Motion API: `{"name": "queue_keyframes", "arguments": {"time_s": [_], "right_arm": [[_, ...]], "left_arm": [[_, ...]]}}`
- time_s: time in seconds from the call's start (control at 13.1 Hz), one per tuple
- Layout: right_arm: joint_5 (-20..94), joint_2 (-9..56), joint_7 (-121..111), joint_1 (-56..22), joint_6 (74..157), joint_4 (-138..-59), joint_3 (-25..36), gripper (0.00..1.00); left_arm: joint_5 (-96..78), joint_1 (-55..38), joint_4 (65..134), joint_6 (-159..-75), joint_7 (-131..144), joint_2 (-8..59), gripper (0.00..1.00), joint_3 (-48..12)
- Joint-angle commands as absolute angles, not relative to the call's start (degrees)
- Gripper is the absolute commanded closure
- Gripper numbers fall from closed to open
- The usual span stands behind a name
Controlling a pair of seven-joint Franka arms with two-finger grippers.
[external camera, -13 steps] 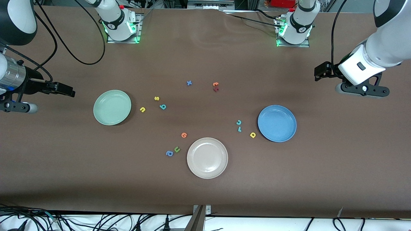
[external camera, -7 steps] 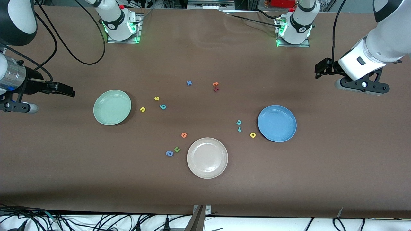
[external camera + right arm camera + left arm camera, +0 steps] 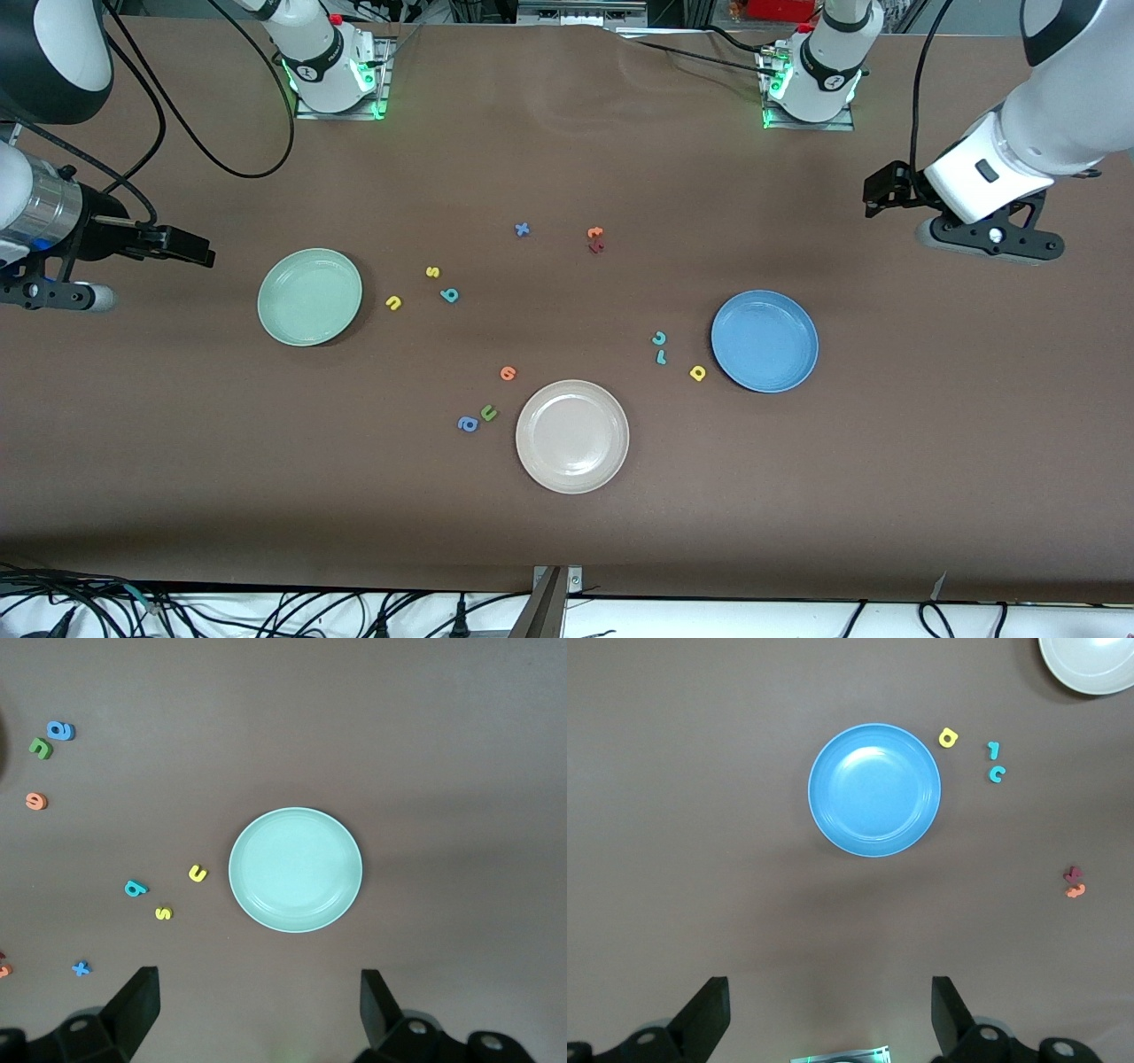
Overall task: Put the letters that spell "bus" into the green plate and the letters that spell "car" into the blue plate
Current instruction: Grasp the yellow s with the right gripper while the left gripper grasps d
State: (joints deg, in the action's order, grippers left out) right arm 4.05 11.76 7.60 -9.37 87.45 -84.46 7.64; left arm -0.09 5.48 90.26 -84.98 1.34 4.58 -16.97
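Observation:
The green plate point(image 3: 309, 297) point(image 3: 295, 869) lies empty toward the right arm's end. Beside it on the table are the yellow "u" point(image 3: 394, 303) point(image 3: 198, 873), yellow "s" point(image 3: 432, 272) point(image 3: 164, 913) and teal "b" point(image 3: 450, 295) point(image 3: 135, 889). The blue plate point(image 3: 764, 341) point(image 3: 874, 789) is empty too, with the teal "c" point(image 3: 659, 338) point(image 3: 997, 773), teal "r" point(image 3: 661, 357) point(image 3: 993, 750) and yellow "a" point(image 3: 698, 373) point(image 3: 948, 737) next to it. My right gripper point(image 3: 197, 251) point(image 3: 257, 1005) hangs open over bare table beside the green plate. My left gripper point(image 3: 875, 200) point(image 3: 830, 1010) hangs open over bare table at the left arm's end.
A beige-white plate point(image 3: 572, 436) sits nearest the front camera. Close to it lie an orange letter point(image 3: 508, 373), a green "u" point(image 3: 488, 413) and a blue "a" point(image 3: 468, 424). A blue "x" point(image 3: 522, 229), an orange piece point(image 3: 595, 232) and a dark red piece point(image 3: 595, 247) lie mid-table.
The left arm's hand has drifted a little toward the robots' bases. The right gripper has edged slightly toward the green plate. No letter or plate has moved.

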Motion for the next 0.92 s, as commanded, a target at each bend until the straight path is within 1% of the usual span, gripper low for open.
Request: {"name": "queue_keyframes", "arguments": {"time_s": [0.0,0.15,0.38,0.54,0.69,0.84], "right_arm": [[3.5,11.2,9.4,-10.9,88.9,-86.5,7.6,0.0],[3.4,11.2,14.7,-13.7,91.0,-88.1,7.5,0.0],[3.5,11.3,26.5,-19.1,95.4,-92.3,7.3,0.01],[3.6,11.3,31.4,-22.7,100.5,-96.1,7.3,0.01],[4.0,11.8,32.4,-24.7,107.0,-101.9,6.8,0.01],[4.2,13.1,32.5,-24.9,113.3,-107.9,4.0,0.01]], "left_arm": [[0.6,4.3,90.9,-88.4,0.7,7.0,0.0,-18.2],[1.1,2.9,90.9,-93.0,0.8,10.9,0.0,-19.8],[1.4,-1.6,90.8,-100.0,0.3,18.2,0.0,-20.0],[3.9,-5.3,91.0,-106.7,0.4,23.1,0.0,-19.9],[8.8,-7.5,90.8,-112.1,0.3,27.3,0.0,-20.1],[9.1,-10.1,90.9,-116.9,0.3,32.0,0.01,-20.0]]}}
